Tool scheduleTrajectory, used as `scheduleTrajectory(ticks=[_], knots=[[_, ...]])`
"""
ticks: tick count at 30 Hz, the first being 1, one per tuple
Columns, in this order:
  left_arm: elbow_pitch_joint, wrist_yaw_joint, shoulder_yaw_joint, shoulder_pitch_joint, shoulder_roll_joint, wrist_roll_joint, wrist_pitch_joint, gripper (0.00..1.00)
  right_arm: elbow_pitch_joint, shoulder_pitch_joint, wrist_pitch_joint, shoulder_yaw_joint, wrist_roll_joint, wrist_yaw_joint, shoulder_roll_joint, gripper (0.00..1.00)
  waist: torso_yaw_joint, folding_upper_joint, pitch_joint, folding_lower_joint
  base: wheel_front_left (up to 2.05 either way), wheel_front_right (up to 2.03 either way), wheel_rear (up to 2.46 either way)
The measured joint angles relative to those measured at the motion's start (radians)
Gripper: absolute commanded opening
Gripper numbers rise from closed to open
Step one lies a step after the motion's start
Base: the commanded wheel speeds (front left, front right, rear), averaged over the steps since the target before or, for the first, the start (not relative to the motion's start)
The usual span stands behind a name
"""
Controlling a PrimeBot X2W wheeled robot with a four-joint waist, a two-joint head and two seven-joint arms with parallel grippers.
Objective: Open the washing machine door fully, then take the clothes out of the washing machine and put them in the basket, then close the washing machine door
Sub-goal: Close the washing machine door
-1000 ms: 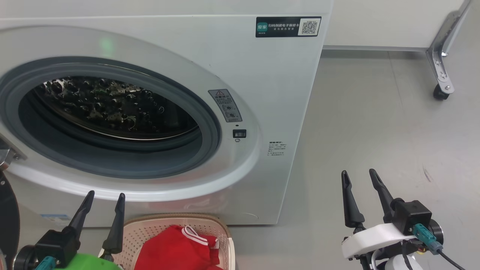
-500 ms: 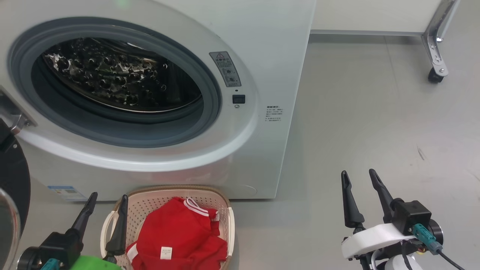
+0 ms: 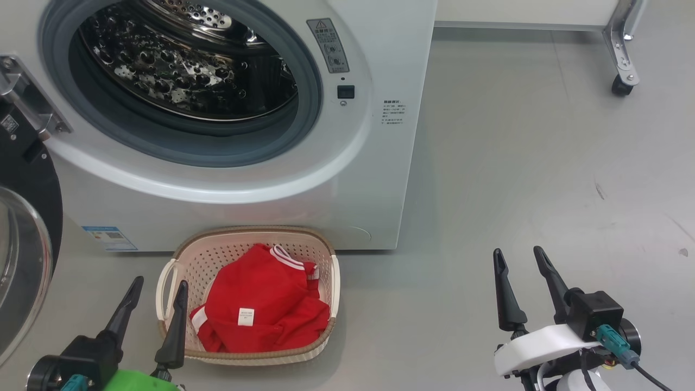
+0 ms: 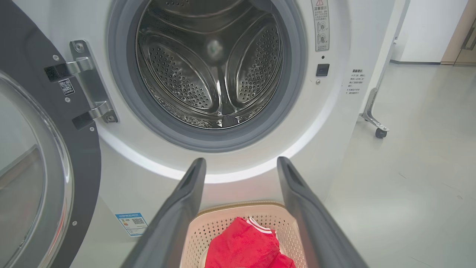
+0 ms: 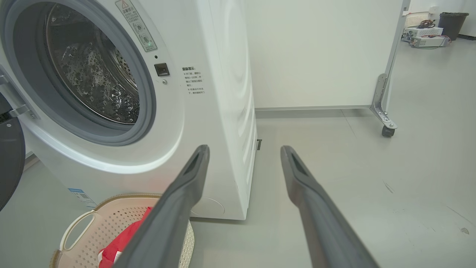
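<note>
Grey floor (image 3: 516, 163) bears the basket (image 3: 217, 255); right wrist view adds, perhaps, a bin (image 5: 452, 24).

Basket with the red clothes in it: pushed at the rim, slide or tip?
Probably slides: the basket is perforated plastic, likely light, on a smooth floor. Tipping seems unlikely: it sits low and wide, the clothes lying limp inside.

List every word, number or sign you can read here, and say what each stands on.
"温馨提示": grey warning sticker on the big white front-loading washing machine, under a warning triangle.
Small black print right of it: too small.
Blue label, QR sticker on the glossy black-rimmed round door, white tag on the red clothes: unreadable.
</note>
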Motion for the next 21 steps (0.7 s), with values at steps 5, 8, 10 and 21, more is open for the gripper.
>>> scheduleTrajectory(ticks=[5, 8, 10, 21], knots=[[-0.002, -0.001, 0.002, 0.002, -0.001, 0.009, 0.000, 1.00, 0.000, 0.000, 0.000, 0.000, 0.000, 0.000, 0.000, 1.00, 0.002, 0.0000, 0.001, 0.0000, -1.06, 1.06, 0.00], [-0.003, -0.001, 0.003, 0.003, -0.002, 0.011, 0.000, 1.00, 0.000, 0.000, 0.000, 0.000, 0.000, 0.000, 0.000, 1.00, 0.002, 0.0000, 0.003, 0.0000, -0.90, 0.90, 0.00], [-0.003, -0.001, 0.004, 0.003, -0.002, 0.011, 0.000, 1.00, 0.000, 0.000, 0.000, 0.000, 0.000, 0.000, 0.000, 1.00, 0.003, 0.0000, 0.004, 0.0000, -0.80, 0.80, 0.00], [-0.011, -0.004, 0.014, 0.003, -0.013, 0.011, 0.000, 1.00, 0.000, 0.000, 0.000, 0.000, 0.000, 0.000, 0.000, 1.00, 0.004, 0.0000, 0.008, 0.0000, -0.63, 0.68, -0.05]])
